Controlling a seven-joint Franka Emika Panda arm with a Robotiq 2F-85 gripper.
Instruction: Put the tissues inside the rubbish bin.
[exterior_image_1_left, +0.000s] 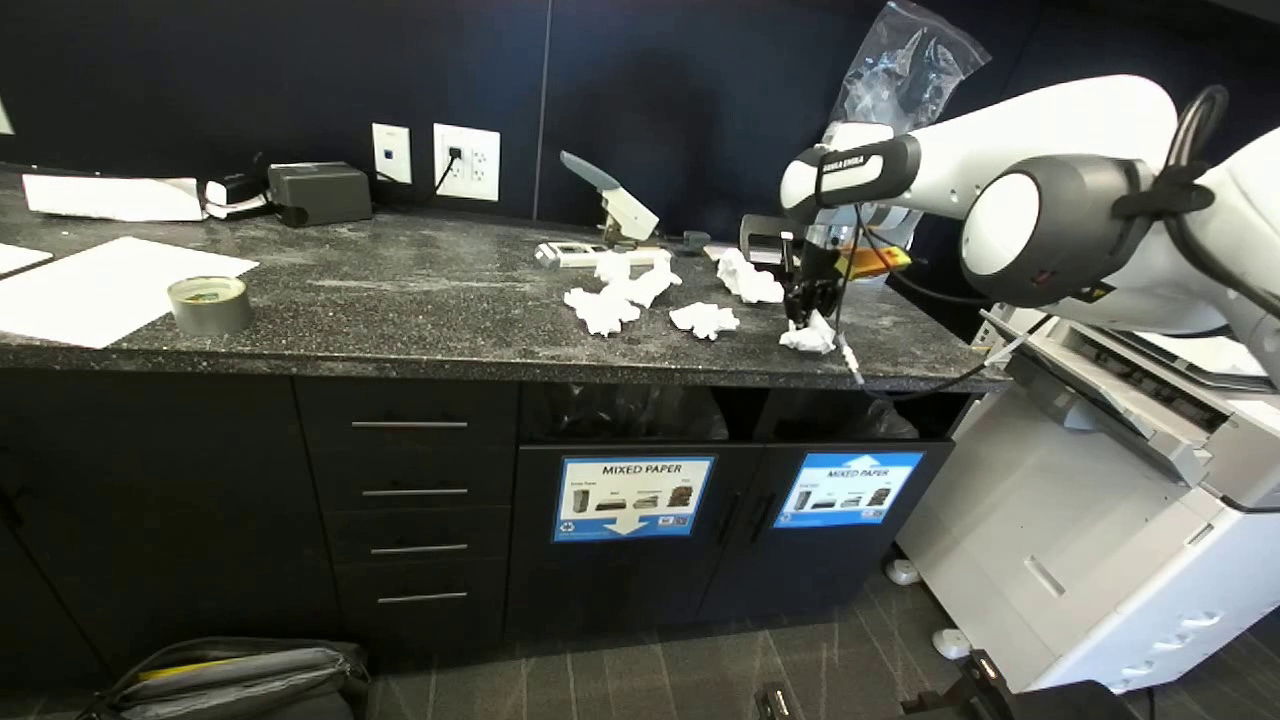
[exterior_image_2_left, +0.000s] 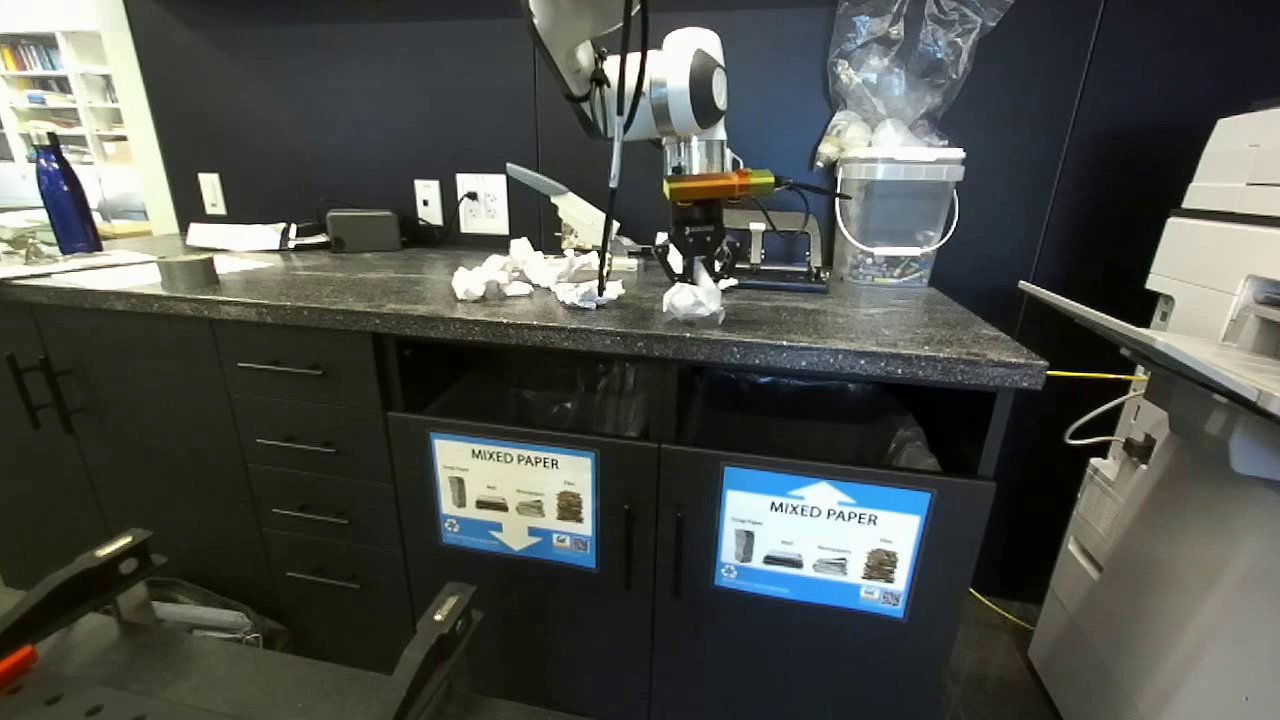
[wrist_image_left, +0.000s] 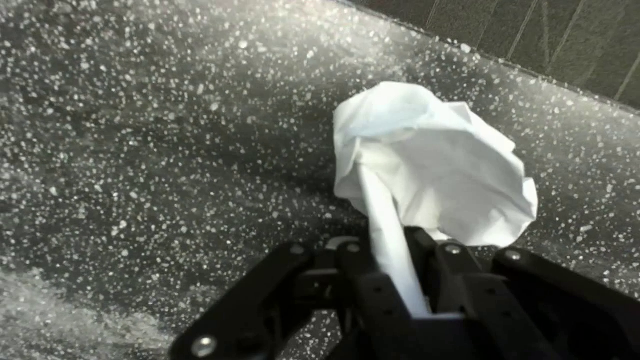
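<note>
Nearest, in an exterior view, a dark frame (exterior_image_2_left: 230, 670) with two raised bars stood before the cabinet doors (exterior_image_2_left: 525, 640), which bore two blue-and-white MIXED PAPER signs (exterior_image_2_left: 514, 500). In the openings just above the doors, plastic-lined bins (exterior_image_2_left: 820, 430) showed beneath the front edge of the dark speckled counter (exterior_image_2_left: 900, 325). Near that edge the claw (wrist_image_left: 392, 247) pointed down, drawn in narrow and gripping a crumpled tissue (wrist_image_left: 440, 170); in the wrist view a thin strip of it ran up between the claw's two sides while the broader part spread out past them. Whether the underside of that tissue touched the counter could not be told. Next came a lone tissue (exterior_image_1_left: 704, 320), lying on the counter just beside a loose cluster of tissues (exterior_image_1_left: 622, 290). Toward the end away from the claw, a roll of tape (exterior_image_1_left: 210, 306) stood at the edge of a flat white sheet (exterior_image_1_left: 110, 280). Farther back, another tissue (exterior_image_1_left: 748, 278) lay near a grey-framed device (exterior_image_2_left: 785, 280) on a black base, and behind the cluster stood a beige device (exterior_image_1_left: 632, 215) with a raised grey lever. A clear bucket (exterior_image_2_left: 890, 225) with a white rim stood near the dark wall (exterior_image_1_left: 300, 90), a transparent bag (exterior_image_2_left: 900, 85) above it. On the wall, a black plug (exterior_image_1_left: 455, 154) sat in a white socket plate (exterior_image_1_left: 482, 165).
</note>
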